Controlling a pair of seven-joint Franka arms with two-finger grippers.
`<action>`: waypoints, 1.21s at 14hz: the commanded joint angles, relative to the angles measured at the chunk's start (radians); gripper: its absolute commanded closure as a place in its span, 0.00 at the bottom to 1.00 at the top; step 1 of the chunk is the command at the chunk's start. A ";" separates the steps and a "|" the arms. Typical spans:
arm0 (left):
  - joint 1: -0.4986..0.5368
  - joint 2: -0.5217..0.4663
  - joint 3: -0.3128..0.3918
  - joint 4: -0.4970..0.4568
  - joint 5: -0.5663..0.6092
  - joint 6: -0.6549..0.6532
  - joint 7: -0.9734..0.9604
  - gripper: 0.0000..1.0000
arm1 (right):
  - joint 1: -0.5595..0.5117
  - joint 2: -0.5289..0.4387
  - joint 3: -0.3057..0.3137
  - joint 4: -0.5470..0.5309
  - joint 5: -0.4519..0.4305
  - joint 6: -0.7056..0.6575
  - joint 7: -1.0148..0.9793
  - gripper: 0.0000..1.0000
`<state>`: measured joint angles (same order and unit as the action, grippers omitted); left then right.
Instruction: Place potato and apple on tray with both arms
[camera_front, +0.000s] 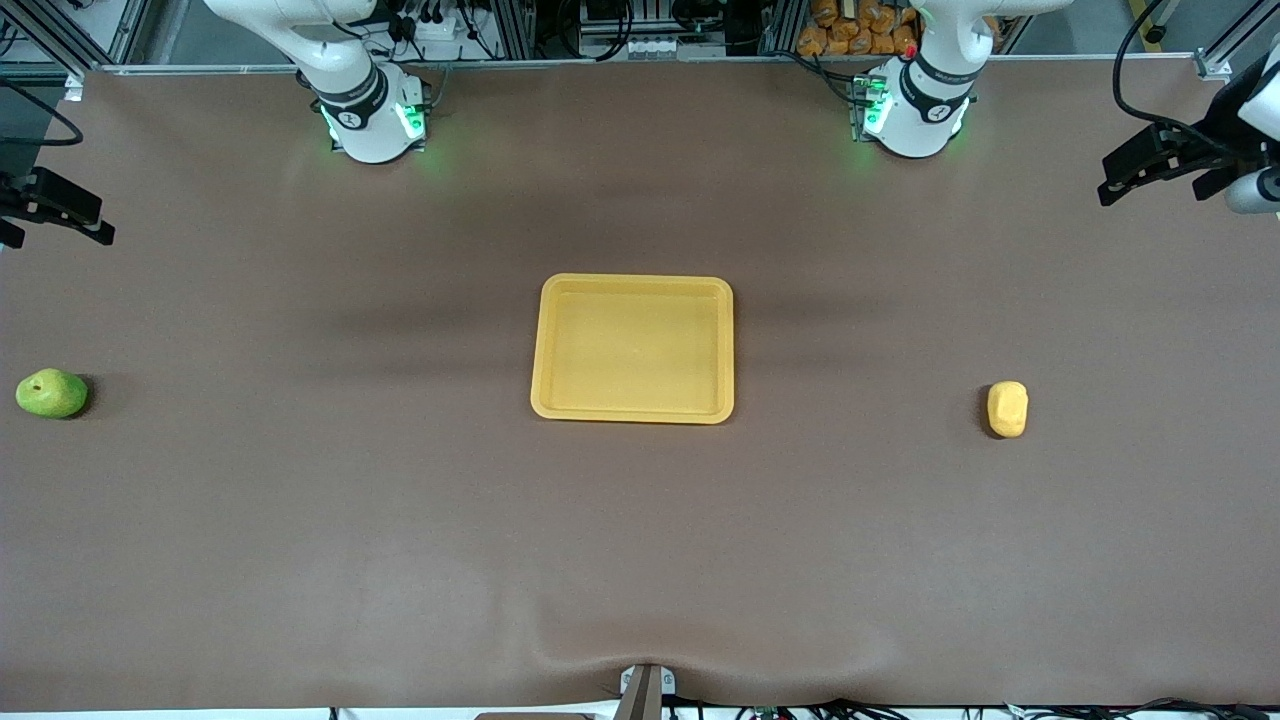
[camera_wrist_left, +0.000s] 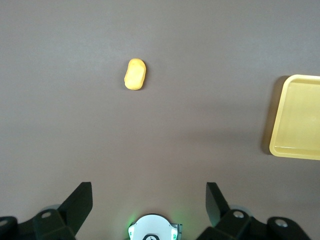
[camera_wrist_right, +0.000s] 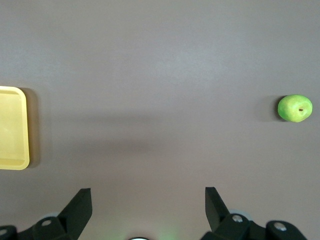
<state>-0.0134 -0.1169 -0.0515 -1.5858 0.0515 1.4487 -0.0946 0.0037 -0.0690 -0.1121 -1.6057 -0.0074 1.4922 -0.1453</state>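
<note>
- The upper arms run out of the front view at the top edge; only the white bases with green lights and the two grippers at the side edges show.
- The right gripper (camera_front: 55, 210) is cut by the frame edge at the right arm's end of the worktop; the left gripper (camera_front: 1150, 170) shows more fully at the left arm's end.
- Each wrist view cuts off the tray (camera_front: 634, 348), showing only one end of it.
- The worktop (camera_front: 400, 520) is covered by a plain brown mat, slightly rippled at the edge nearest the front camera. Above the bases stand aluminium frames, cables and some orange packets.
- Left gripper: raised in the air, jaws spread wide, holding and touching nothing. The potato (camera_wrist_left: 135, 74) lies on the mat well ahead of its fingers (camera_wrist_left: 80, 205), with the tray off to one side.
- Right gripper: also raised, jaws wide apart and bare. The apple (camera_wrist_right: 295, 108) rests on the mat ahead of its fingers (camera_wrist_right: 80, 207), well apart from the tray.
- The tray sits mid-worktop between the two fruits, with nothing in it.
</note>
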 joint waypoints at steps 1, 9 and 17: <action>0.009 0.000 0.001 0.023 -0.018 -0.022 0.012 0.00 | 0.030 -0.015 -0.009 0.000 0.001 0.000 0.020 0.00; 0.009 0.016 -0.001 0.037 -0.019 -0.022 0.012 0.00 | 0.032 -0.006 -0.009 0.001 0.001 0.000 0.020 0.00; 0.006 0.036 -0.002 -0.049 -0.006 0.025 0.021 0.00 | 0.013 0.018 -0.014 0.001 0.001 0.000 0.018 0.00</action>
<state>-0.0119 -0.0857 -0.0521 -1.6059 0.0515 1.4498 -0.0945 0.0189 -0.0599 -0.1239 -1.6095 -0.0072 1.4913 -0.1412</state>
